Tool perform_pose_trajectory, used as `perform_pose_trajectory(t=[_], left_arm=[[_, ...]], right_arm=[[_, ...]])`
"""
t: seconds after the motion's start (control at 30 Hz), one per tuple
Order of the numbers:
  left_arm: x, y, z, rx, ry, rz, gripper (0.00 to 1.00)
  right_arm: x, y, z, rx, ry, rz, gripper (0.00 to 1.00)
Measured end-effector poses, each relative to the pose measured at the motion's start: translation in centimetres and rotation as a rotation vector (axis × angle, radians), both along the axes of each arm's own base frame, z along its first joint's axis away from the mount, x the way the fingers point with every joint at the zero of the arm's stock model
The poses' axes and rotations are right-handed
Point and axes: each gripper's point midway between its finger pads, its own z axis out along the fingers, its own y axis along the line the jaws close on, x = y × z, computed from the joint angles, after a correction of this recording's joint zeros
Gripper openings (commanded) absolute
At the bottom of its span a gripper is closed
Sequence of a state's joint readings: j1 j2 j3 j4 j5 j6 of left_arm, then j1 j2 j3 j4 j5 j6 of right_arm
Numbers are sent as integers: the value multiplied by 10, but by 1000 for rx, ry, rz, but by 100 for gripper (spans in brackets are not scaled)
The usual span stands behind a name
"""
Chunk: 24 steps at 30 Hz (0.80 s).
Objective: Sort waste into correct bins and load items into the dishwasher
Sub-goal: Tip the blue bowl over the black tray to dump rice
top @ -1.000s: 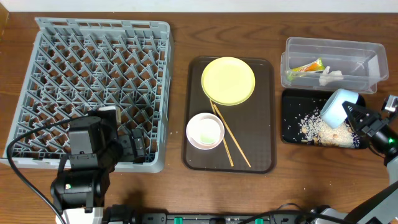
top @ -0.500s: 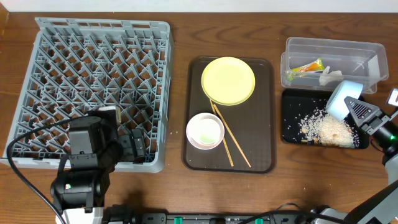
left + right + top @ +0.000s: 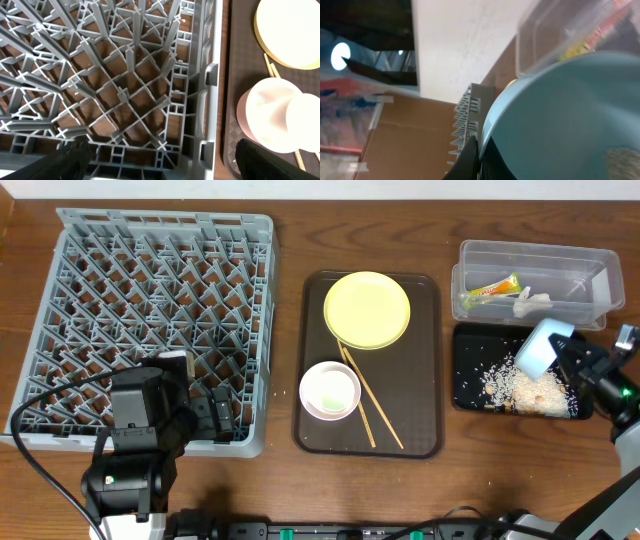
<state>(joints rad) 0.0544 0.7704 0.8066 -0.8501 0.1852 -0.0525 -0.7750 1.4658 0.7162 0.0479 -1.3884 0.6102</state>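
My right gripper is shut on the rim of the light blue bowl, held tilted over the black tray, where whitish rice scraps lie. In the right wrist view the bowl fills the lower right of the frame, a few scraps inside, my fingers pinching its rim. The clear tub holds the green-and-orange wrapper and crumpled white paper. The yellow plate, pink bowl and chopsticks lie on the brown serving tray. My left gripper is open over the grey dish rack's near right corner.
The left wrist view shows the rack's edge beside the brown tray with the pink bowl and the plate. A white cup seems to sit inside the pink bowl. Bare wooden table separates rack and tray.
My right gripper has swung the blue bowl up toward the tub and back a little leftward over the black tray. The rice in the tray looks unchanged. The left arm has not moved.
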Motion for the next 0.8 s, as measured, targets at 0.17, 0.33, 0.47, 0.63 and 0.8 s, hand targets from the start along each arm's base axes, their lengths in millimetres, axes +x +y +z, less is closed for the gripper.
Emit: perform_pose_trajectory(t=[0.17,0.33,0.47,0.63,0.8], left_arm=[[0,0,0,0,1,0,94],[0,0,0,0,0,0,94],[0,0,0,0,1,0,94],[0,0,0,0,1,0,94],[0,0,0,0,1,0,94]], right_arm=[[-2,2,-4,64,60,-8,1],[0,4,4,4,-21,25,1],[0,4,3,0,-19,21,1],[0,5,5,-7,-34,29,1],[-2,8,14,-35,-104,71,1]])
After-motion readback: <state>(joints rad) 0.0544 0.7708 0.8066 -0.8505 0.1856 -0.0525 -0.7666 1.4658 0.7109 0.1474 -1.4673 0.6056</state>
